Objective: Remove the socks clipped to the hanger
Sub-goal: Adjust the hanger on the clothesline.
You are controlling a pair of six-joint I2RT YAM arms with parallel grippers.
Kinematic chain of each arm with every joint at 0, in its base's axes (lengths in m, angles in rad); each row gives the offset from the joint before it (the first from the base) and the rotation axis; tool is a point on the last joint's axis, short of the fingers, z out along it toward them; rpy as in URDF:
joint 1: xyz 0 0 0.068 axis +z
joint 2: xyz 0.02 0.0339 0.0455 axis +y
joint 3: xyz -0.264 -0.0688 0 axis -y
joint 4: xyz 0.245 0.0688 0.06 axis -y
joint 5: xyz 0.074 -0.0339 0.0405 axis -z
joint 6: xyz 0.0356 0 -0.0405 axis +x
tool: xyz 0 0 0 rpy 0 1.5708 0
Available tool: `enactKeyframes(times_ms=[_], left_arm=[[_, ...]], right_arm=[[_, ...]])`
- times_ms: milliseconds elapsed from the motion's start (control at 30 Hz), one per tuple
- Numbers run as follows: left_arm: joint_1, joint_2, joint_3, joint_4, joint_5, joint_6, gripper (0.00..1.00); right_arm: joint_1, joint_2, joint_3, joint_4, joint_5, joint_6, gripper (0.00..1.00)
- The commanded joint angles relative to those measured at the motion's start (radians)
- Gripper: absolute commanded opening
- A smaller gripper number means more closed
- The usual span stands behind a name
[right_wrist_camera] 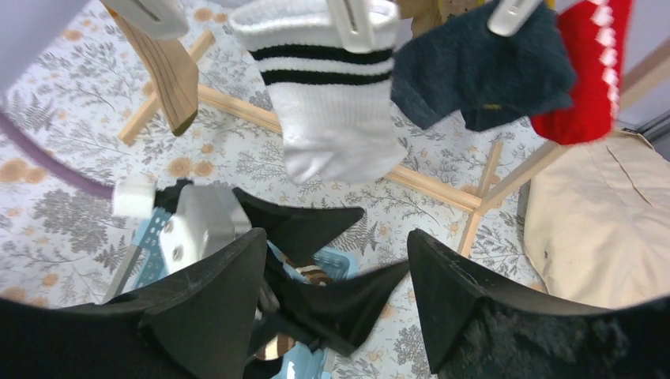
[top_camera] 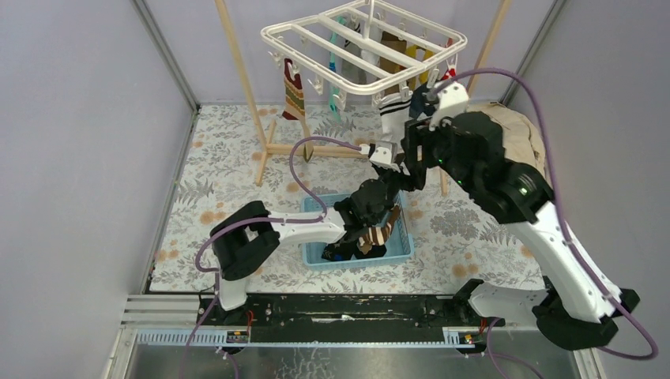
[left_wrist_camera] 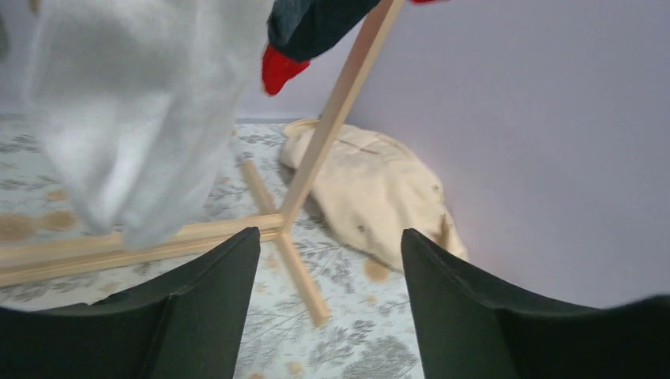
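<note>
White plastic hanger (top_camera: 367,51): hung on wooden rack (top_camera: 235,63) so socks (top_camera: 294,93) are dangled within reach.
Blue basket (top_camera: 405,233): placed beneath as drop spot.
Striped sock (right_wrist_camera: 336,95): clipped at near edge.
Left gripper (left_wrist_camera: 330,245): opened wide, nothing held.
Right gripper (right_wrist_camera: 336,245): opened wide, nothing held.

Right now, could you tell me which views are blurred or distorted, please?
Left wrist: the white sock close to the lens is blurred. Right wrist: the navy sock is sharp, with wide-lens stretching towards the edges. Top external: even light, sharp throughout.
</note>
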Motion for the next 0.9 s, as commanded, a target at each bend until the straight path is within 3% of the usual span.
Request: enactKeyframes(times_ms=[0, 133, 200, 633, 733, 767, 867], left_arm=[[0.035, -0.033, -0.038, 0.153, -0.051, 0.088, 0.61], [0.049, -0.091, -0.083, 0.130, -0.037, 0.117, 0.09], [0.056, -0.124, -0.115, 0.141, -0.015, 0.117, 0.00], [0.139, -0.442, -0.334, -0.019, 0.208, 0.016, 0.00], [0.161, -0.474, -0.366, -0.021, 0.268, 0.008, 0.00], [0.164, -0.480, -0.374, -0.016, 0.284, 0.006, 0.06], [0.168, -0.493, -0.394, 0.000, 0.314, -0.005, 0.36]], right_arm=[[0.007, -0.144, -0.029, -0.039, 0.006, 0.052, 0.72], [0.007, -0.220, -0.090, -0.052, -0.013, 0.090, 0.72], [0.007, -0.239, -0.126, -0.052, -0.010, 0.099, 0.72], [0.005, -0.281, -0.274, 0.020, 0.035, 0.138, 0.71], [0.005, -0.283, -0.274, 0.038, 0.044, 0.140, 0.76], [0.004, -0.283, -0.270, 0.041, 0.045, 0.141, 0.78], [0.003, -0.279, -0.264, 0.060, 0.044, 0.141, 0.83]])
